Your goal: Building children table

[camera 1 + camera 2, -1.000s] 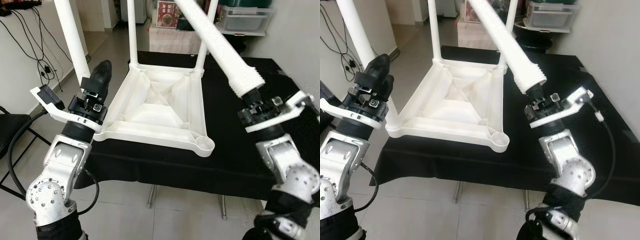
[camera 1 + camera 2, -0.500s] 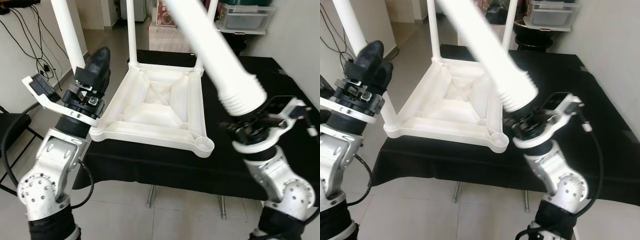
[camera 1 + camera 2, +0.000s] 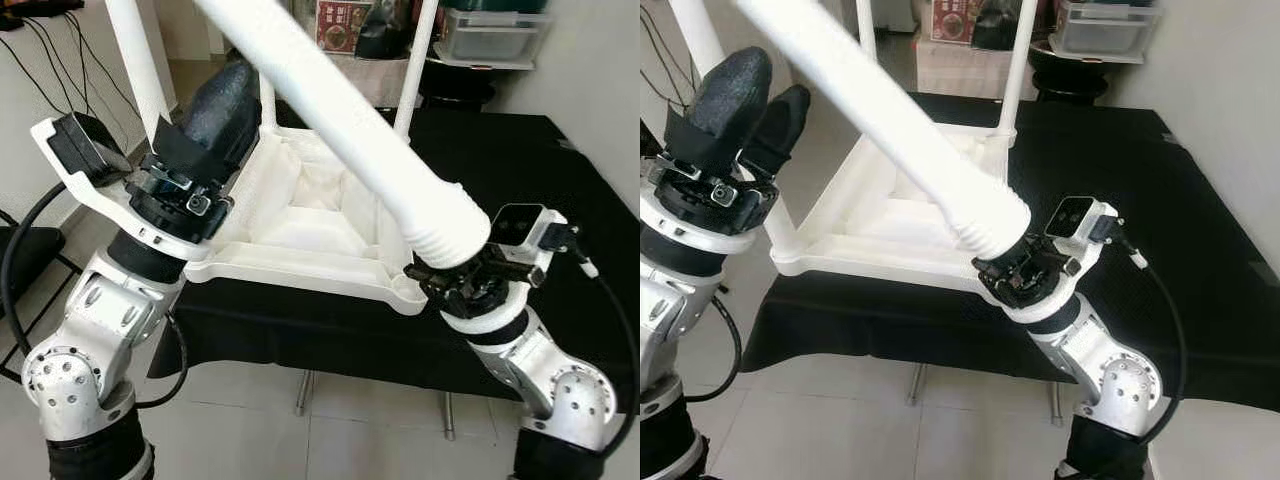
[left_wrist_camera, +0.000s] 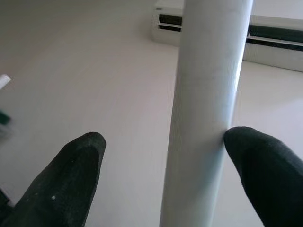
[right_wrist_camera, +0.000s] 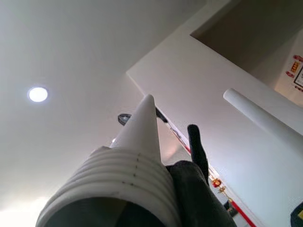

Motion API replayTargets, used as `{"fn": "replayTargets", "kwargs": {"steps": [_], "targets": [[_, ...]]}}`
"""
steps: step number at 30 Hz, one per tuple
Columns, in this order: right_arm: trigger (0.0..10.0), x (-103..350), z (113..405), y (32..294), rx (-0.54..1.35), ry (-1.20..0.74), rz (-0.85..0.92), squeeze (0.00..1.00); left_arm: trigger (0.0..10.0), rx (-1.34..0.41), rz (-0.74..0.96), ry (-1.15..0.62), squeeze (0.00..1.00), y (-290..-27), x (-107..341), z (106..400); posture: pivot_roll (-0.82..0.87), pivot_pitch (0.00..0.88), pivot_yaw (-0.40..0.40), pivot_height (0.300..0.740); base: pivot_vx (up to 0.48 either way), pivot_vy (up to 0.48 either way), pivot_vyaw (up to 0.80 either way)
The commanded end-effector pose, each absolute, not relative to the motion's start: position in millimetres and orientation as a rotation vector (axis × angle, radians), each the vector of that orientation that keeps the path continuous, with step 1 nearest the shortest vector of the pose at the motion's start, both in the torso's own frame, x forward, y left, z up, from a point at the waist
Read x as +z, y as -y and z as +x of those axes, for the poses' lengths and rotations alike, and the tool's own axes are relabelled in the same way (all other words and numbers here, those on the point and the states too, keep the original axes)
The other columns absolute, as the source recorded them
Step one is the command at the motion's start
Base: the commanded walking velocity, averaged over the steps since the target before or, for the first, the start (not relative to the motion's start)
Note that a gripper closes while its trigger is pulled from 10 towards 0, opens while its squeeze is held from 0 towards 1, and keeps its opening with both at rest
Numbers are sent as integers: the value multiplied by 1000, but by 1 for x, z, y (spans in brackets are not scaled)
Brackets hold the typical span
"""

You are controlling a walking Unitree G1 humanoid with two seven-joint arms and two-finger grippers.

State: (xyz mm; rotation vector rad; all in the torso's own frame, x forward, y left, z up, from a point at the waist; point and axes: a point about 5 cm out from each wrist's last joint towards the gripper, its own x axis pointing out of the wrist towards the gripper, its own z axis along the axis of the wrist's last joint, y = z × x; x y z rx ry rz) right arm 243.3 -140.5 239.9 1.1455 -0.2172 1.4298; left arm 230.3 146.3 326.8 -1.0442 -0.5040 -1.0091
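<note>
With three legs standing in the upturned white plastic tabletop (image 3: 310, 215), my right tool (image 3: 1025, 275) is gripping the fourth white plastic ribbed-end leg (image 3: 340, 120) well above the tabletop, while my open left tool (image 4: 161, 170) is straddling the same leg.

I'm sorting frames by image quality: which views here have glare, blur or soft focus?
Left eye view: sharp, but the held table leg is overexposed, almost textureless. Left wrist view: black fingertips close and soft-edged, background hazy. Right wrist view: ceiling light blooms, and the leg's ribbed end sits in shadow.

Upturned white tabletop (image 3: 310, 225), fourth leg (image 3: 340, 130) tilted
</note>
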Motion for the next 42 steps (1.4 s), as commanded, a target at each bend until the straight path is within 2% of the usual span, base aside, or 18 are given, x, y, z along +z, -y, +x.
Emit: {"fn": "replayTargets", "kwargs": {"steps": [1, 14, 15, 16, 42], "targets": [[10000, 238, 236, 132, 1500, 166, 1066, 0, 10000, -996, -1046, 535, 0, -150, 334, 232, 17, 53, -18, 740, 0, 0, 0], [10000, 224, 245, 125, 1428, 85, 963, 0, 10000, -1004, -1048, 581, 0, -153, 345, 236, 16, 45, -23, 740, 0, 0, 0], [10000, 221, 245, 126, 1419, 80, 953, 0, 3451, -1007, -1053, 584, 0, -153, 346, 236, 16, 44, -23, 740, 0, 0, 0], [10000, 218, 247, 127, 1401, 73, 935, 0, 0, -1018, -1063, 593, 0, -153, 347, 235, 17, 43, -26, 740, 0, 0, 0], [10000, 206, 257, 133, 1377, 71, 811, 0, 0, -1035, -1098, 597, 0, -151, 348, 226, -7, 50, -34, 740, 0, 0, 0]]}}
